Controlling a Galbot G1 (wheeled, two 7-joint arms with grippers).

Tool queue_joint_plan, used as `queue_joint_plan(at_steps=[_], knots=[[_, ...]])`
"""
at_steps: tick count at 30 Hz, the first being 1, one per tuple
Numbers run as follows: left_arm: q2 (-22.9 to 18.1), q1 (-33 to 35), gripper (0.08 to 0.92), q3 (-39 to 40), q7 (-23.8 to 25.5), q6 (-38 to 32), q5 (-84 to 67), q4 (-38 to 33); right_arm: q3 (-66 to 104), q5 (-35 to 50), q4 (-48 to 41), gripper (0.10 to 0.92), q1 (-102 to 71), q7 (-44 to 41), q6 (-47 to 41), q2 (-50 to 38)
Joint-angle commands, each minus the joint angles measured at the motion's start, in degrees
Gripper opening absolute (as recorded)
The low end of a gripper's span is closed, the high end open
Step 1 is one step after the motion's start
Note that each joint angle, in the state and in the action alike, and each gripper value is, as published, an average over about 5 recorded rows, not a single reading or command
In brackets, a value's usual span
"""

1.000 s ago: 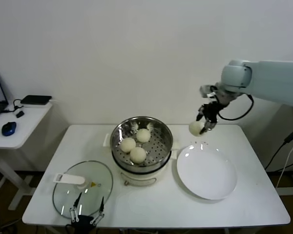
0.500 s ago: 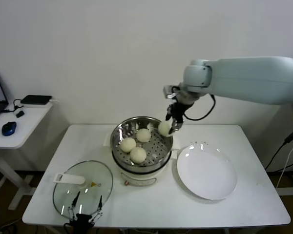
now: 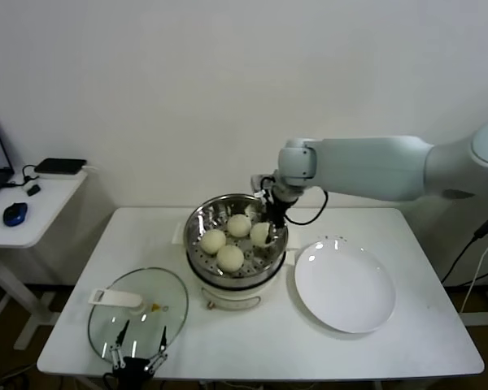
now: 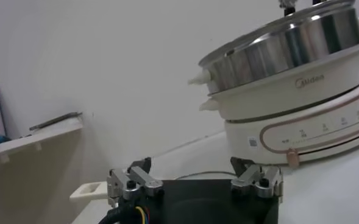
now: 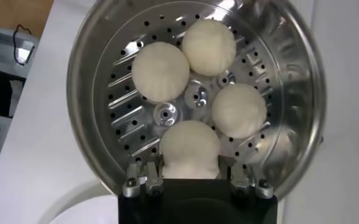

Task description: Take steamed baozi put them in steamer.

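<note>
The task is looking close to finished. Three of the small, round, cream-white steamed dough buns are already lying on the perforated floor of the round, shiny stainless-steel steamer basket, which is sitting on its white electric pot base on the white bench. The fourth cream-white bun is hanging just inside the basket on the side nearest the plate, near its neighbours; whether it is resting on the perforated floor yet, I cannot tell.

The right tool is reaching down into the basket and gripping that fourth bun, its jaws standing partly apart with the dough pinched between them. Judging from this, what is remaining is to let the bun settle on the basket floor, release it and lift the arm clear.

The round white plate beside the steamer is carrying no buns, so none appear to be left to fetch. The flat round glass lid is lying on the bench in front of the steamer, off the pot.

The left tool is waiting low at the near edge of the bench by the lid, its jaws standing apart and holding nothing.
</note>
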Motion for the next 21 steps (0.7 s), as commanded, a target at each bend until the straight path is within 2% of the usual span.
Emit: queue_joint_plan(at_steps=[1, 9, 13, 17, 21], knots=[[-2.13, -0.03, 0.823, 0.10, 0.00, 0.02, -0.20, -0.11, 1.86, -2.62, -3.05, 0.611, -6.79, 1.50, -0.43, 2.05], [-2.15, 0.11, 0.823, 0.05, -0.07, -0.07, -0.19, -0.31, 2.48, -2.06, -3.21, 0.644, -5.71, 2.54, -0.17, 1.64], [-2.10, 0.29, 0.823, 0.07, -0.08, -0.02, -0.15, -0.55, 0.69, 1.92, -1.24, 0.728, -0.20, 0.54, 0.13, -0.55], [-2.00, 0.54, 0.823, 0.17, -0.08, 0.07, 0.04, -0.66, -2.02, 6.07, 2.52, 0.809, 7.43, -4.10, 1.35, -5.26], [-1.93, 0.88, 0.823, 0.21, -0.07, 0.17, 0.23, -0.99, -5.01, 8.01, 7.12, 0.822, 15.74, -5.79, 2.11, -11.65]])
